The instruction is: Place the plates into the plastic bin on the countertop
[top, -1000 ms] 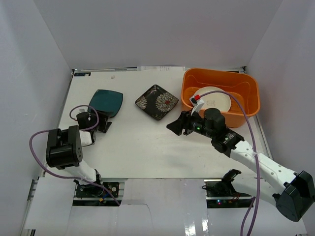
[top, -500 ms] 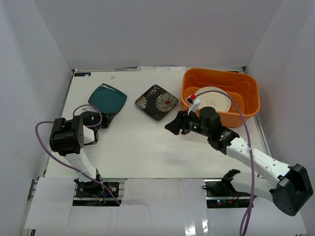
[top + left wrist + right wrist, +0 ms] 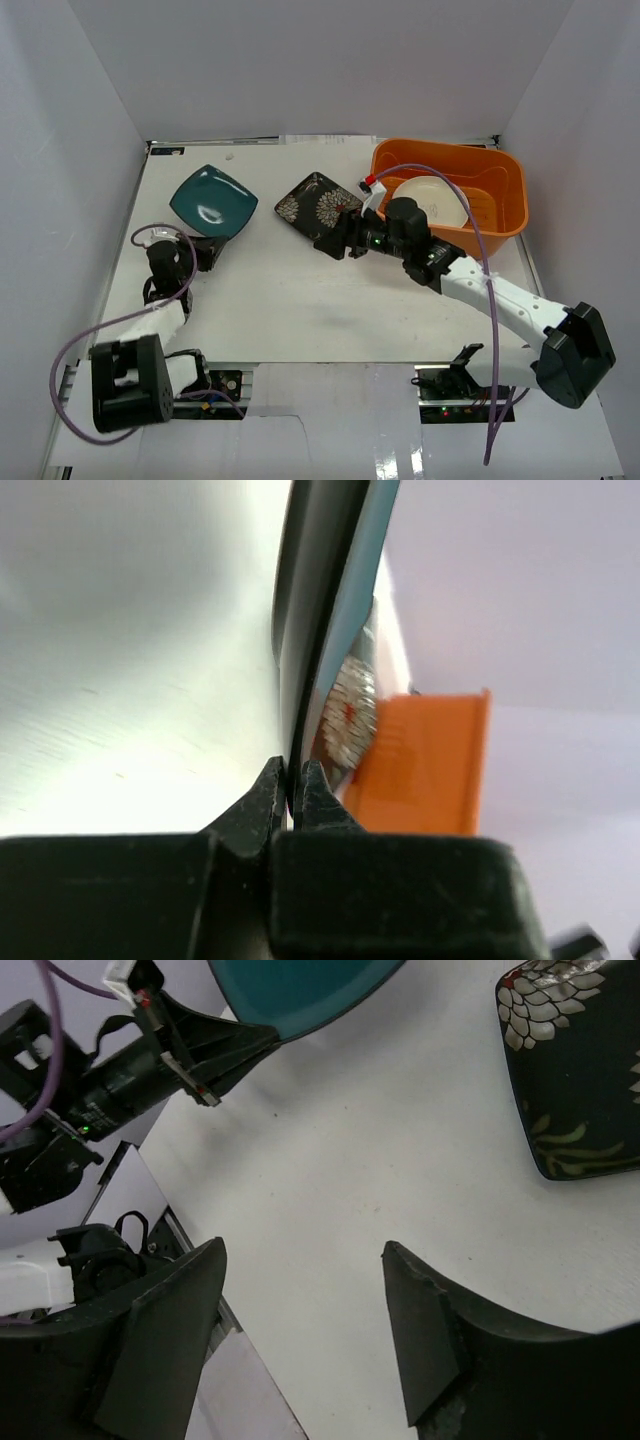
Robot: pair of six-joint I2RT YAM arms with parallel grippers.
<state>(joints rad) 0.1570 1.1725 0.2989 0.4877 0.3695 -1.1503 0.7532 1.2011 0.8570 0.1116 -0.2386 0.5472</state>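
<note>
Over white countertop (image 3: 300,300), left end effector (image 3: 208,250) pinches teal plate (image 3: 212,202); right end effector (image 3: 335,243) spread near floral plate (image 3: 310,203).

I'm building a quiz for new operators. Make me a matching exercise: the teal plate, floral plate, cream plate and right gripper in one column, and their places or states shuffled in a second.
Column one:
1. teal plate
2. floral plate
3. cream plate
4. right gripper

Column two:
A. inside the orange bin
B. open, holding nothing
C. lying on the countertop
D. edge pinched in the left gripper

Pairs: 1-D, 2-C, 3-A, 4-B.
</note>
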